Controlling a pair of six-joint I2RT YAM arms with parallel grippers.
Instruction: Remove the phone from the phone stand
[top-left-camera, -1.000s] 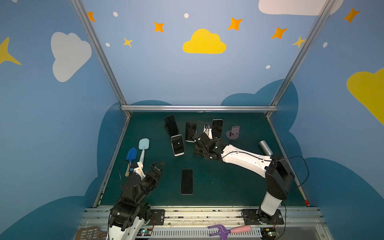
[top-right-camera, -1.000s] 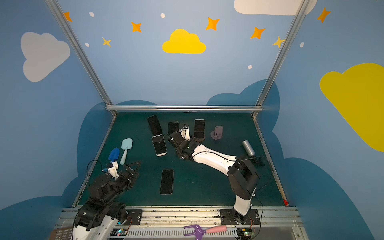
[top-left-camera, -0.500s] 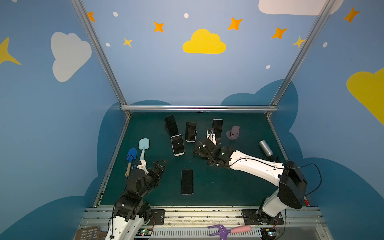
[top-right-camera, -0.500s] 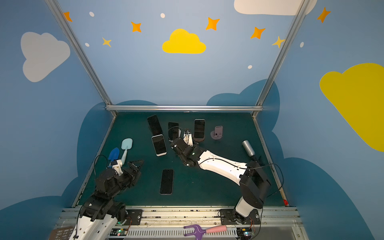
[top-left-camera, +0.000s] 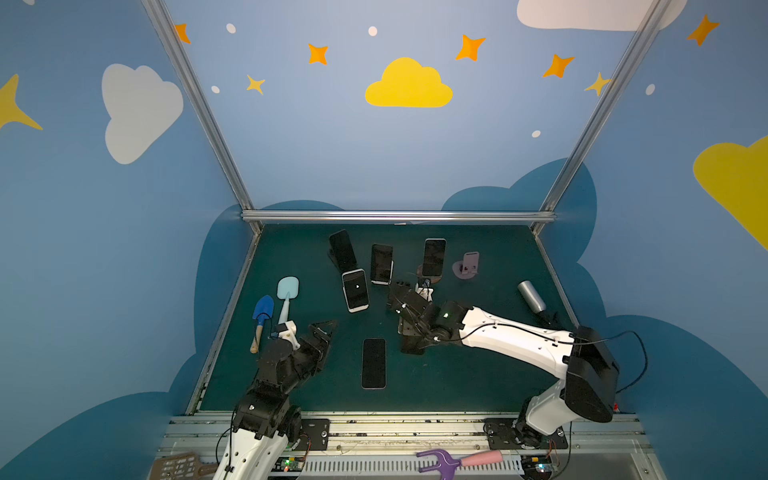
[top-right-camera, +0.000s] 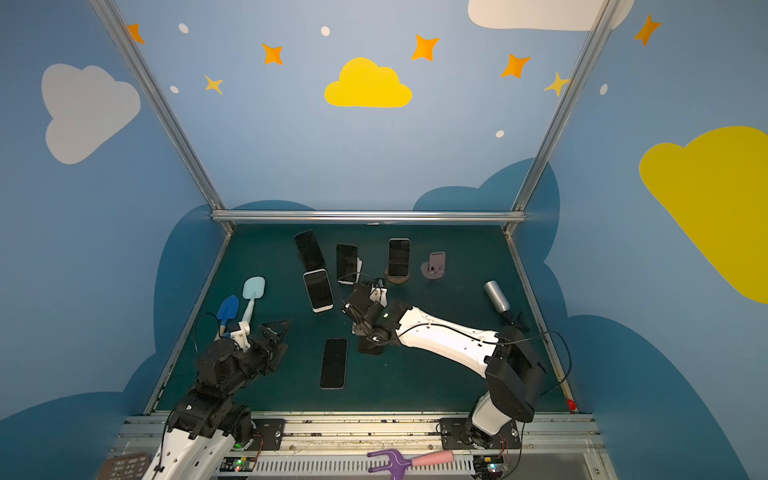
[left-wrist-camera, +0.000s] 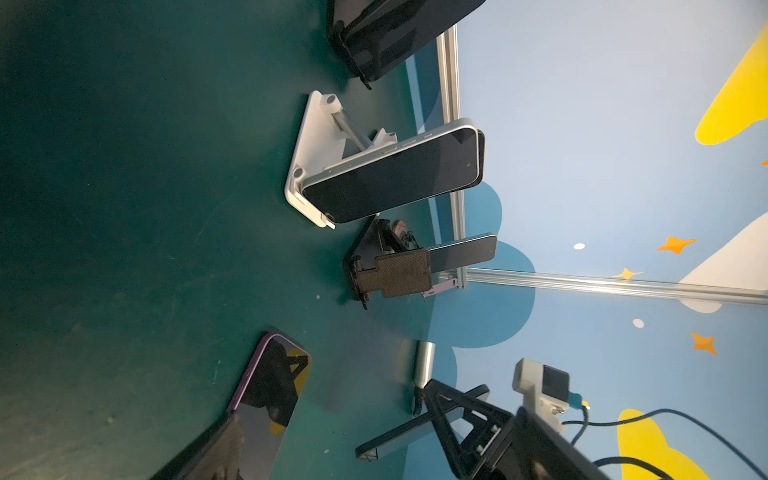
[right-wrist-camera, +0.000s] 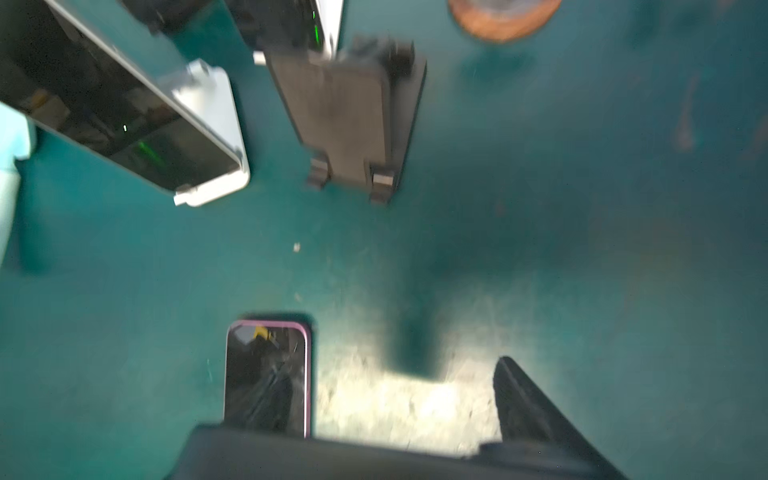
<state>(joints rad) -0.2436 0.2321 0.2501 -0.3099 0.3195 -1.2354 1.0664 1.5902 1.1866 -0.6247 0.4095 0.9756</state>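
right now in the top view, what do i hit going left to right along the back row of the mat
phone on black stand, phone on white stand, phone on round wooden stand, empty pink stand

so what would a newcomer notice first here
Over the middle of the green mat, the right claw grips a phone in front of the empty black stand. Behind it, more phones stand propped along the back; a purple-edged phone lies flat near the front.
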